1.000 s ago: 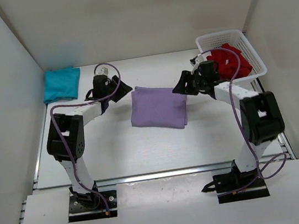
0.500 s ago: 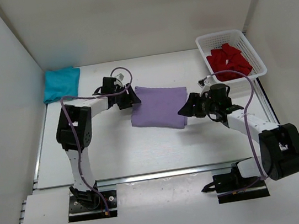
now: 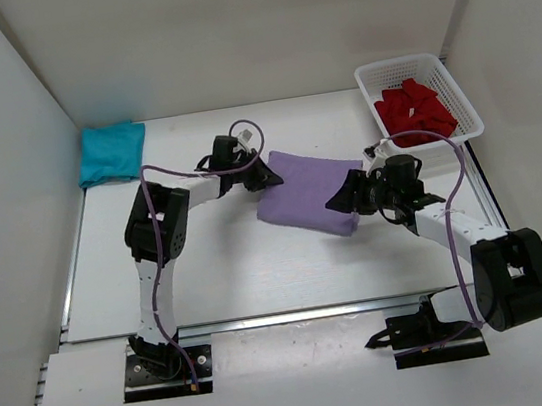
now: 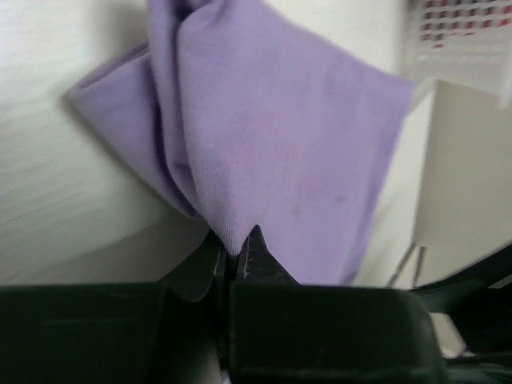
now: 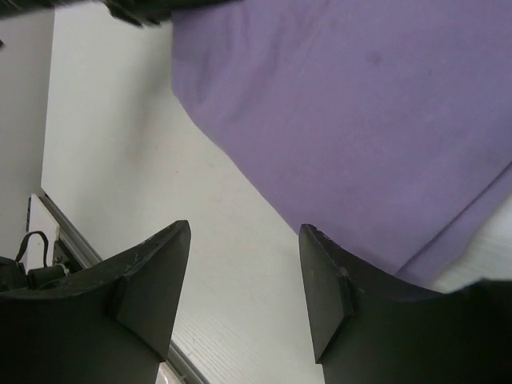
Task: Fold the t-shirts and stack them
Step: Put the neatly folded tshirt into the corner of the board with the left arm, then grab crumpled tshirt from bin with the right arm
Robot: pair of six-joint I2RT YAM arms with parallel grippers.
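Observation:
The lavender t-shirt (image 3: pixel 312 192) lies folded mid-table, its left edge bunched up. My left gripper (image 3: pixel 269 176) is shut on that left edge; in the left wrist view the cloth (image 4: pixel 280 144) is pinched between the closed fingertips (image 4: pixel 237 252). My right gripper (image 3: pixel 343 196) stands open at the shirt's near right corner. In the right wrist view bare table shows between its fingers (image 5: pixel 244 232), and the lavender cloth (image 5: pixel 360 120) lies just beyond and beside the right finger. The teal t-shirt (image 3: pixel 110 152) lies folded at the far left. The red t-shirt (image 3: pixel 418 112) is heaped in the basket.
The white mesh basket (image 3: pixel 412 59) stands at the far right corner, also seen blurred in the left wrist view (image 4: pixel 464 40). White walls close in the table on the left, back and right. A metal rail (image 3: pixel 297 312) runs along the near edge.
My left gripper moved right to the lavender shirt's left edge and shut on it, and the shirt shifted right and bunched. My right arm moved from the shirt's far right corner toward its near right corner.

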